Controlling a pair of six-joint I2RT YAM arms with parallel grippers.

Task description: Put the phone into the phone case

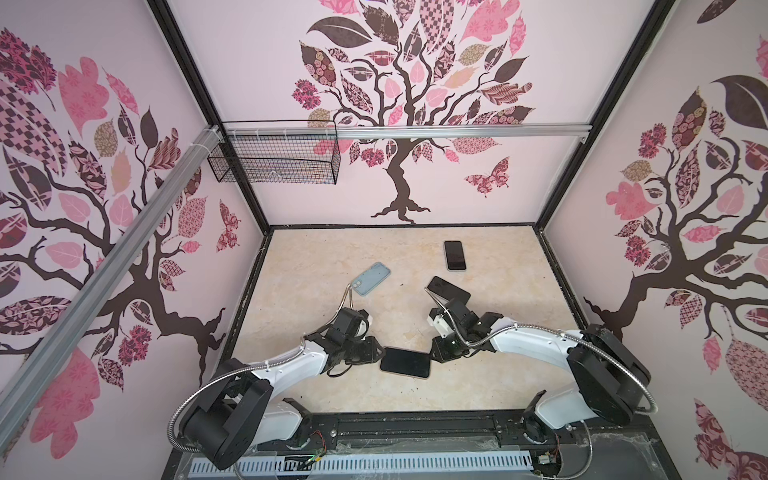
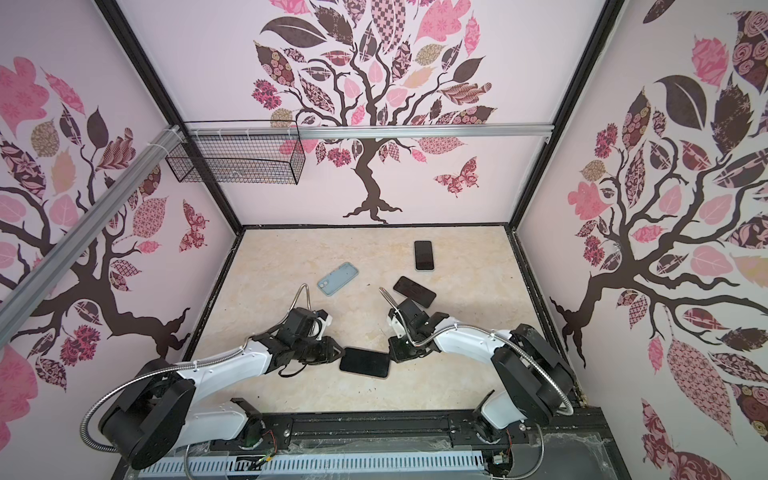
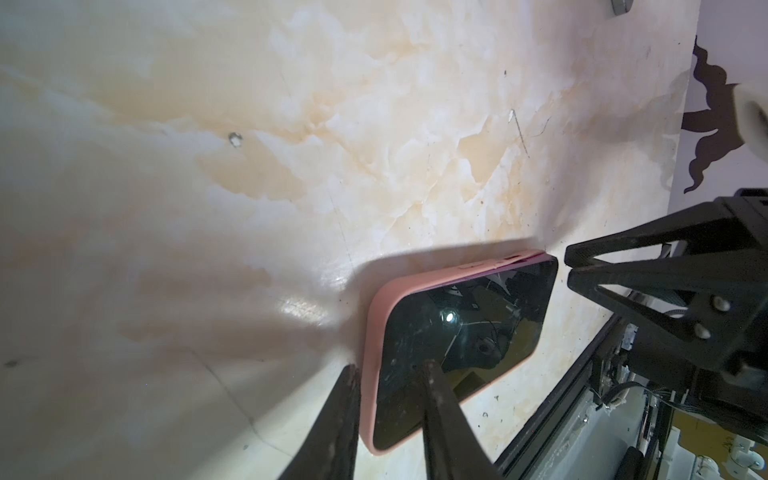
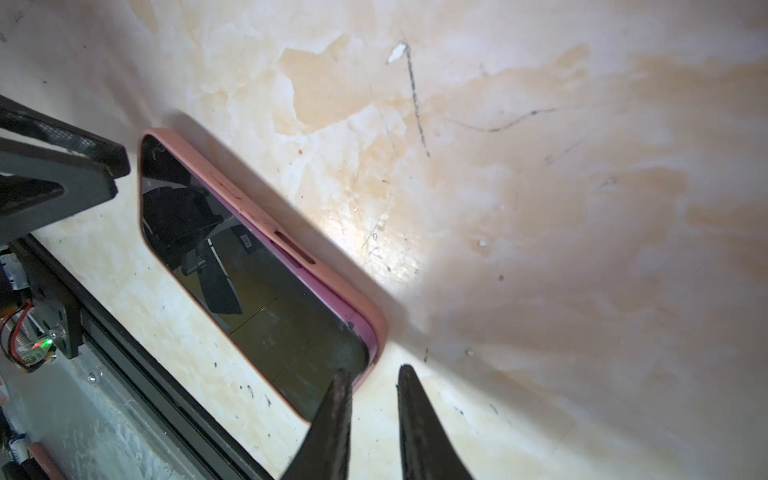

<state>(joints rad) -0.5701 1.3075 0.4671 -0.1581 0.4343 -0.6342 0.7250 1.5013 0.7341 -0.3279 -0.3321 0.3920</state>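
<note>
The phone (image 1: 405, 362), dark screen up, lies flat on the marble table near the front middle, not yet fully pressed into the pink phone case (image 3: 372, 353). My left gripper (image 3: 386, 370) is at the case's left short end. Its jaws are a little apart, one finger over the screen and the other outside the pink rim. My right gripper (image 4: 374, 372) is at the opposite end, narrowly open. One of its tips sits over the phone's corner and the other over bare table. In both top views the two grippers (image 1: 381, 353) (image 1: 432, 355) flank the phone (image 2: 365, 362).
A light blue case (image 1: 371, 278) lies at mid table. A black phone (image 1: 454, 255) lies further back on the right. Another dark phone (image 1: 448, 291) sits just behind the right wrist. A wire basket (image 1: 274, 158) hangs on the back left rail. The black front rail (image 3: 552, 415) runs close to the phone.
</note>
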